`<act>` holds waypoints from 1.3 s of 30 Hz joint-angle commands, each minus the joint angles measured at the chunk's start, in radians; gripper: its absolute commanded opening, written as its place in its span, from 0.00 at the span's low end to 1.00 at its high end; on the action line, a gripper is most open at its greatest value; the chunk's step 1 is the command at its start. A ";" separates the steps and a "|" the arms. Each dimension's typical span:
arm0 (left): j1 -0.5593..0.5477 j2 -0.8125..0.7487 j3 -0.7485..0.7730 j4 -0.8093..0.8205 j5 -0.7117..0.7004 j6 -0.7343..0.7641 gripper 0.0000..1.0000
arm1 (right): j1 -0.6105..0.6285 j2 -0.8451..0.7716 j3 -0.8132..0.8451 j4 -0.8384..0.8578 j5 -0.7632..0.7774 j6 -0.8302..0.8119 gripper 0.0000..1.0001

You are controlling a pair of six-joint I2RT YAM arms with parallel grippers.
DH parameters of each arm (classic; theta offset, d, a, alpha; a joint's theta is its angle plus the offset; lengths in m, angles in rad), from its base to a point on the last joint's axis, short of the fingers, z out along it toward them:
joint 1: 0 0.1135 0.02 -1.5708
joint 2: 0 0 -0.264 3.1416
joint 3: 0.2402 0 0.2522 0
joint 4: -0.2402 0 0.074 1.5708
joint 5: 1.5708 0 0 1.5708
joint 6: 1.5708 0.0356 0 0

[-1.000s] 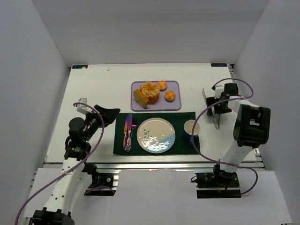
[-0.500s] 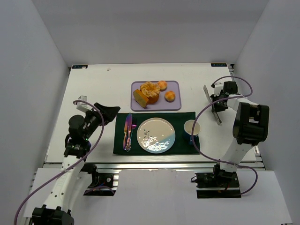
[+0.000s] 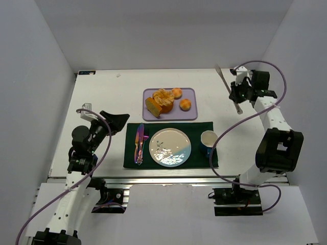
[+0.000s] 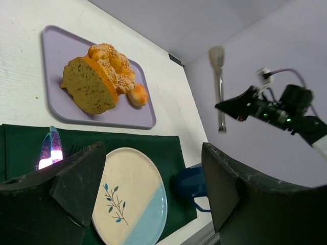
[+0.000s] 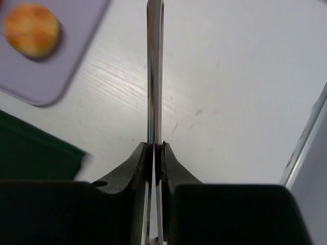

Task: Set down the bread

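A: We have the right gripper up near the far right corner of the desk, pressed together on a thin metal utensil. The right wrist camera shows both sides tight against its blades.

B: And the left gripper is spread wide with nothing in it, just off the left edge of the green mat.

A: So where's the bread? We find it on the lavender tray at the far middle of the desk. It's at the tray's left end, touching the big crumbly cake.

B: That puts it to the left of the right gripper and well apart, with the buns in between. The left gripper is clearly nearer, but we judge the arm carrying the utensil does the lifting.

A: From above, the slice's long axis slants far-left to near-right. The utensil lies on a similar slant, so we reckon it mostly needs a sweep left.

B: The plate sits on the mat, just this side of the tray, with nothing on it. That looks like our goal.

A: Now the views. The right wrist camera gives us one bun and a tray corner, but no bread.

B: The left wrist camera shows us the slice's tan cut face. It also shows the utensil apparently raised off the desk, which we can't tell from the top view.
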 commanded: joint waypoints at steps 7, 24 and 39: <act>-0.001 0.039 0.045 0.027 0.010 0.006 0.85 | 0.222 -0.076 0.078 -0.070 -0.114 -0.188 0.28; -0.001 0.021 0.037 0.013 -0.002 0.000 0.85 | 0.520 -0.023 0.187 -0.205 -0.097 -0.213 0.37; -0.001 -0.013 0.023 -0.007 -0.011 0.000 0.85 | 0.597 -0.023 0.149 -0.202 -0.038 -0.144 0.40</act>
